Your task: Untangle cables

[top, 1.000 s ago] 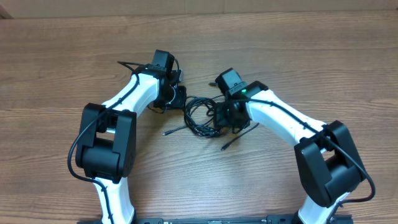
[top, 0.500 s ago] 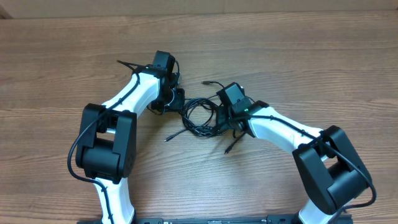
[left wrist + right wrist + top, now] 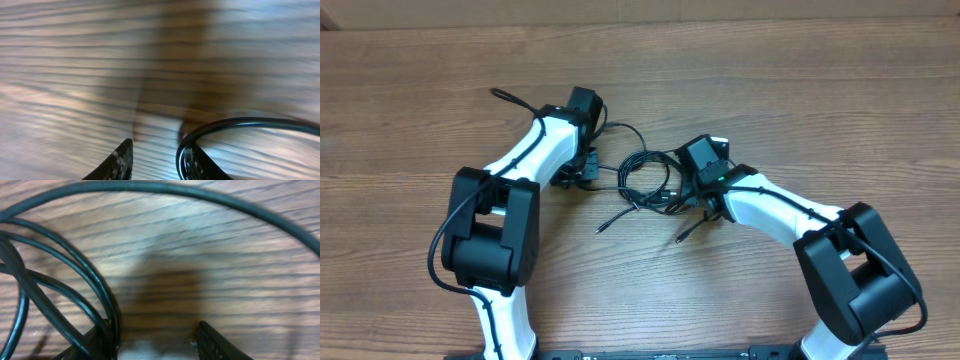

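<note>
The left gripper (image 3: 578,175) sits low over the table (image 3: 800,80), just left of the cables (image 3: 645,180). In its blurred wrist view the jaws stand narrowly apart with bare wood between them. One strand (image 3: 240,121) curves against a fingertip (image 3: 192,162), and as far as I can see it is not pinched. I judge the step in hand to be drawing that strand out leftward. I would close only once it lies squarely between the pads, then pull slowly and flat along the tabletop so the loops slide rather than cinch. The cables lie mid-table as a few overlapping loops between the two grippers. One plug end (image 3: 601,229) trails toward the arm bases on the left and a second plug end (image 3: 679,240) trails on the right. The right gripper (image 3: 688,198) meets the loops' right edge with its jaws about half apart, clamping nothing, and several strands run along the inside of one finger. I think it should pin those strands lightly as an anchor, so the pile does not drag after the pull. The cords are thin, round, glossy black and look springy, so they are likely to recoil. The tabletop is smooth wood-grain and probably slick. The fingertips are matt black, with scuffed edges on the left pair.
</note>
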Robot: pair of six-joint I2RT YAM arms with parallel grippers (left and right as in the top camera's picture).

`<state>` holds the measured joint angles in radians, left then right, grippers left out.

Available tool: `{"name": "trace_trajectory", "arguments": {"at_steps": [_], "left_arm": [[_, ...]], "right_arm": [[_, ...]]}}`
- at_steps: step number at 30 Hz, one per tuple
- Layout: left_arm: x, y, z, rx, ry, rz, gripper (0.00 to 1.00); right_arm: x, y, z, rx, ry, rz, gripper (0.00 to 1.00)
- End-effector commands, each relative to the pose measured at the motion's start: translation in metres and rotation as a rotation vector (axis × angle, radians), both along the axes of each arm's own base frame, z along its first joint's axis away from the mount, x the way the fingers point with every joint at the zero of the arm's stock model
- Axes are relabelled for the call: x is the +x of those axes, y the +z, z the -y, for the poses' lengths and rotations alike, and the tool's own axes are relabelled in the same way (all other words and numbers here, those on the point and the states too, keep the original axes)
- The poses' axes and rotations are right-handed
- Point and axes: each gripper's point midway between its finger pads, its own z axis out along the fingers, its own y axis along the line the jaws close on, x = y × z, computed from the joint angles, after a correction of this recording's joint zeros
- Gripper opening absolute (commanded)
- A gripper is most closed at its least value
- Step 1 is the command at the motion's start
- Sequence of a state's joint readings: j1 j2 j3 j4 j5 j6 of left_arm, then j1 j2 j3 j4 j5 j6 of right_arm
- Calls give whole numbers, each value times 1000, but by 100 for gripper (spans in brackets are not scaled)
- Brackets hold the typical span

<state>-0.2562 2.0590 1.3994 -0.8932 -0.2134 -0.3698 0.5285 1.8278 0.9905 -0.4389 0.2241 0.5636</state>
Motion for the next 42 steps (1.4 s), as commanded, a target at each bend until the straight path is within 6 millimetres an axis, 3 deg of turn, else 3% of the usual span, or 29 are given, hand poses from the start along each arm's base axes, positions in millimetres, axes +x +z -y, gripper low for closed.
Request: {"name": "trace_trajectory", "arguments": {"at_steps": [1, 9, 15, 18, 23, 28, 29, 30, 34, 38, 42], "left_arm": [[-12, -12, -76, 218, 171, -32, 36], [-28, -16, -127, 139, 354, -95, 39], [-38, -21, -149, 30, 474, -123, 45], [-43, -24, -148, -58, 521, -142, 46], [-42, -25, -131, -195, 520, -160, 51], [-35, -25, -101, -301, 419, -167, 62], [-32, -24, -89, -347, 362, -171, 63], [-31, -23, -79, -385, 321, -173, 62], [-23, -13, -50, -526, 200, -157, 42], [-7, 5, -33, -618, 178, -114, 40], [2, 16, -14, -652, 127, -93, 43]], "right_arm": [[-18, -27, 49, -93, -107, -97, 51], [-17, -28, 51, -65, -120, -107, 51], [-17, -28, 51, -65, -120, -107, 51], [-17, -28, 51, -64, -120, -106, 51], [-17, -29, 45, -32, -105, -114, 51], [-17, -29, 22, 67, 2, -135, 52], [-17, -28, 8, 116, 78, -141, 54], [-17, -26, 3, 134, 108, -142, 55], [-10, -7, -3, 139, 126, -157, 55], [-1, 19, -7, 125, 152, -167, 56], [-1, 29, -8, 122, 151, -190, 59]]}}
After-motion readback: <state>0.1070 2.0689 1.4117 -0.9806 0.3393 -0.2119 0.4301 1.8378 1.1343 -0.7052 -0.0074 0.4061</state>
